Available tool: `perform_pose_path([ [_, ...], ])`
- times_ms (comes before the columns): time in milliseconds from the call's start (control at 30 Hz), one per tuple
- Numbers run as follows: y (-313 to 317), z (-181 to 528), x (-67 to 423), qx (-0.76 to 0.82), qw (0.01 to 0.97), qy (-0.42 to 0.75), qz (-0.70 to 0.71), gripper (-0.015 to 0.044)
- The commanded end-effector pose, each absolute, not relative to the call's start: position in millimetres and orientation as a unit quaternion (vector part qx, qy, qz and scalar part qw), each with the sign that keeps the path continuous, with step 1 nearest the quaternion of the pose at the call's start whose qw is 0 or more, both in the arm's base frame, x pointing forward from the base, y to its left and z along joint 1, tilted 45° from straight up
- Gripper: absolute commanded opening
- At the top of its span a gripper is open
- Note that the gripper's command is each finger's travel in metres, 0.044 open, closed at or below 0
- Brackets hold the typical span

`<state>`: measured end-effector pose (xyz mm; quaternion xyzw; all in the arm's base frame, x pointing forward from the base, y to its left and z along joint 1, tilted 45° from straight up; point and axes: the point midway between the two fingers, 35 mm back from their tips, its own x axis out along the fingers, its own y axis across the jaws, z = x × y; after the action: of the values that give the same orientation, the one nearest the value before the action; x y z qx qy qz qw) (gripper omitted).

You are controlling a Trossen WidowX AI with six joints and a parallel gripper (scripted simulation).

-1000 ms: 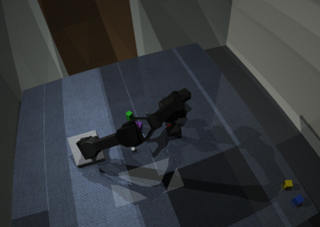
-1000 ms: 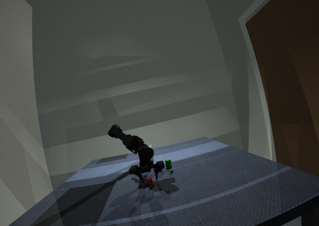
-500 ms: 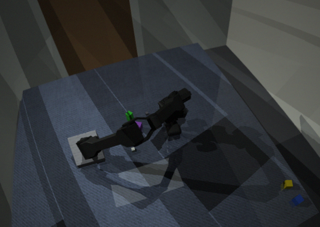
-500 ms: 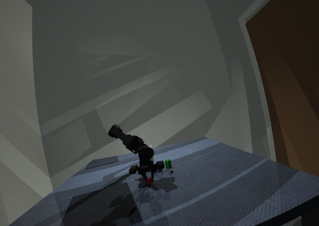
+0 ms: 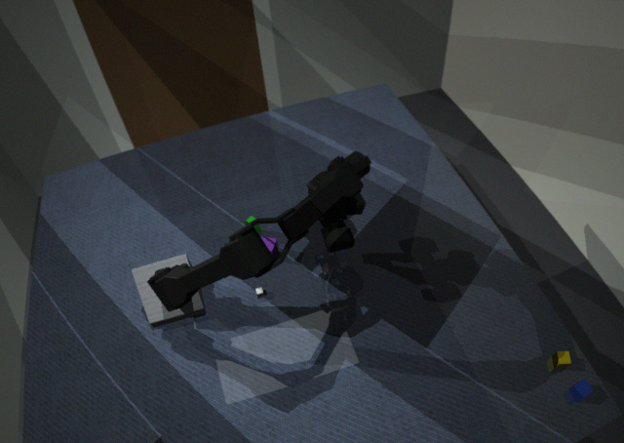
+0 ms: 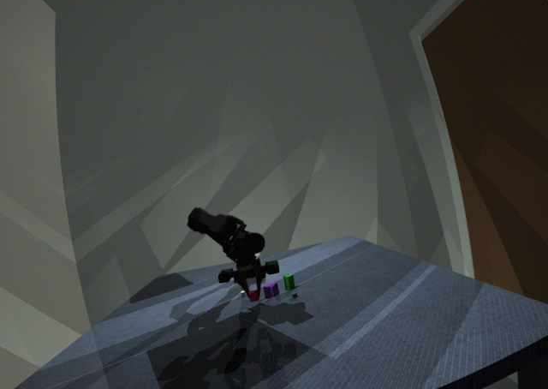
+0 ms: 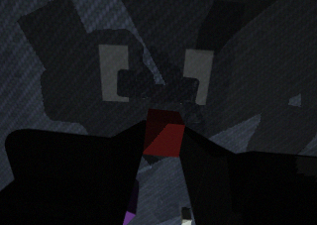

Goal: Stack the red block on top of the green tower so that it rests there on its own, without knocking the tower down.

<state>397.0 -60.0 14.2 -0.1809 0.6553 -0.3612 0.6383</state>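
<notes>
The red block (image 7: 163, 133) sits between my two fingers, low over the blue table (image 6: 398, 314), and my gripper (image 6: 251, 290) is clamped on its sides. It is a cube with no long axis; in the wrist view a shadow's edge runs diagonally across its lit face, but it sits square between my jaws. Whether it still touches the table I cannot tell.

Just beside it stands one purple block (image 6: 271, 289), and beyond that the one green tower (image 6: 288, 281), upright, its long axis vertical, apart from the purple block. One small white cube (image 5: 259, 291) lies near my arm. Far off at the table's corner lie one yellow block (image 5: 560, 360) and one blue block (image 5: 580, 389), close together. My arm rises from a grey base plate (image 5: 145, 277).
</notes>
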Motion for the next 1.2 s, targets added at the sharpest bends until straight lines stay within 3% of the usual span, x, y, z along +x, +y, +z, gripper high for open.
perform_pose_path([
  [0, -44.9, 30.5, 399.4, -0.176, 0.639, 0.655, -0.362, 0.0000],
  [633, -12.6, 57.4, 403.4, -0.175, 0.640, 0.655, -0.361, 0.0000],
  [1167, 69.1, -0.3, 340.6, -0.175, 0.641, 0.662, -0.346, 0.0000],
])
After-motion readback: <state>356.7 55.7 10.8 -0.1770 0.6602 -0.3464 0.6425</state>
